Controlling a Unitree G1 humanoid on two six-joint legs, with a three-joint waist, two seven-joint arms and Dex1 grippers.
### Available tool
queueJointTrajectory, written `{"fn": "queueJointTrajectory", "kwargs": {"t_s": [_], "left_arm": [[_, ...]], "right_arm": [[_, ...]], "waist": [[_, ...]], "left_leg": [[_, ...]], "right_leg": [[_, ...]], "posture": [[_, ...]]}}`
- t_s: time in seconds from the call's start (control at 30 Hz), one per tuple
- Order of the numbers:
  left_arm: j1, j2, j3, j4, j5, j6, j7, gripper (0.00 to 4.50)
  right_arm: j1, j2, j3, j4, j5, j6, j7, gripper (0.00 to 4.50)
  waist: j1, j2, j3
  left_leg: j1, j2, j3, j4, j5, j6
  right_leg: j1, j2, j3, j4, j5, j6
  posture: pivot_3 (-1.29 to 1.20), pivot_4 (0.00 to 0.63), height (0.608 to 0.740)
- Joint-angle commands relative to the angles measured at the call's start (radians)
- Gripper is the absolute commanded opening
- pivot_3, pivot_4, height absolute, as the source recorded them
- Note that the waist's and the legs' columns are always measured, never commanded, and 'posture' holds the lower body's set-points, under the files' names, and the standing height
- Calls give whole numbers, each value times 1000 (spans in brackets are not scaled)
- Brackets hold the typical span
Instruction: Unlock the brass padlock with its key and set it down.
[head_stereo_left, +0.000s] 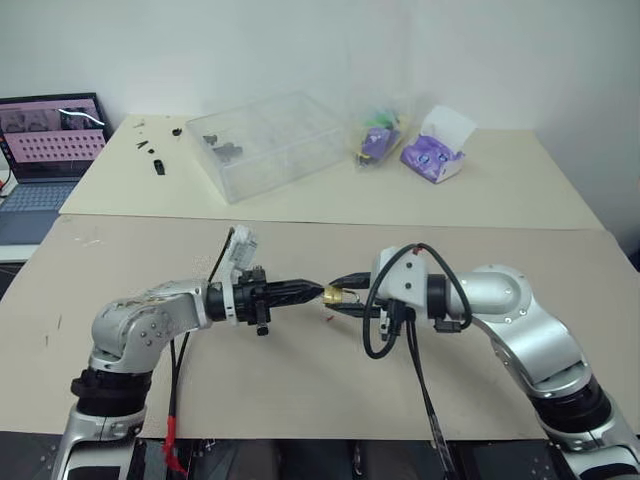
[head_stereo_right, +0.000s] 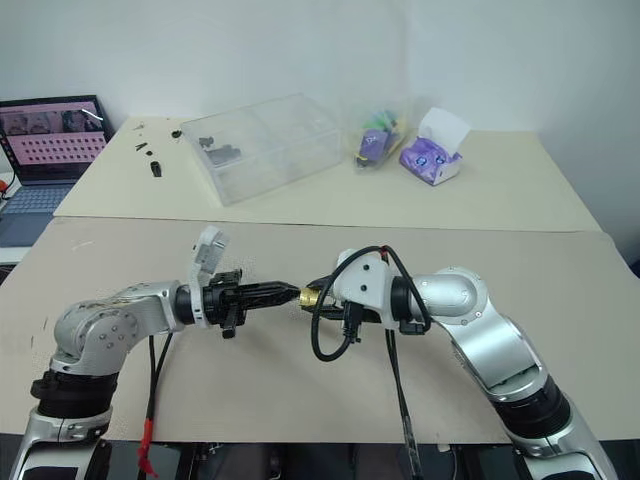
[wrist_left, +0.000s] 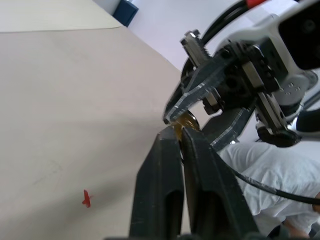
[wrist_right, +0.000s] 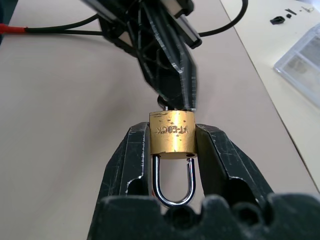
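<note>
Left end effector (head_stereo_left: 318, 293) reached level toward the right arm, fingers pinched nearly together at the padlock's keyhole end; the wrist view showed only a slim gap between the tips. The key could not be made out between them, so whether it was still gripped was unclear. The padlock (wrist_right: 172, 134) hung in mid-air above the middle of the surface (head_stereo_left: 300, 390), nearer the front edge, clamped by its brass body between the right end effector's (wrist_right: 172, 150) two fingers. Shackle (wrist_right: 173, 182) pointed back toward the right wrist with one leg free of the body, so already unlocked.

Step in hand: the end of key turning, judged from the left tips meeting the lock's underside. Next move would call for the left fingers letting go of the key while the right held firm, then the lock going down on the surface.
</note>
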Motion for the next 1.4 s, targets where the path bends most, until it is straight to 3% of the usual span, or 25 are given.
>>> {"fn": "queueJointTrajectory", "kwargs": {"t_s": [0.03, 0.2, 0.4, 0.53, 1.03, 1.4], "left_arm": [[-31, 6, 25, -9, -73, 75, 26, 1723], [-87, 30, 95, 117, -188, 235, 61, 3547], [-107, 64, 144, 246, -281, 409, 74, 3547], [-109, 36, 203, 365, -375, 540, 148, 3547], [-21, 9, 137, 396, -700, 506, 425, 3547], [9, 52, 60, 362, -788, 484, 447, 3547]], "right_arm": [[-19, 5, 2, -51, 28, -25, 5, 900], [-21, 2, 8, -46, 27, -30, 3, 900], [-23, 2, 13, -39, 20, -37, 2, 900], [-22, 0, 15, -38, 15, -40, 1, 900], [-18, -2, 14, -47, 13, -37, -8, 900], [-16, -5, 11, -49, 13, -36, -15, 900]], "waist": [[0, 0, 0], [0, 0, 0], [-2, 0, 0], [-1, 0, 0], [2, 0, 0], [0, 0, 0]], "left_leg": [[0, 0, 0, 0, 0, 0], [0, 0, 0, 0, 0, 0], [0, 0, 0, 0, 0, 0], [0, 0, -1, 0, 0, 0], [0, -1, -1, 0, 0, 0], [0, -1, -1, 0, 0, 0]], "right_leg": [[0, 0, 0, 0, 0, 0], [0, 0, 0, 0, 0, 0], [0, 0, 0, 0, 0, -1], [0, 0, 0, 1, 1, -2], [0, -1, 0, 1, 1, -3], [0, -1, 0, 1, 1, -3]], "posture": [[0, 150, 740], [0, 150, 740], [0, 150, 740], [0, 150, 740], [0, 150, 740], [0, 150, 740]]}}
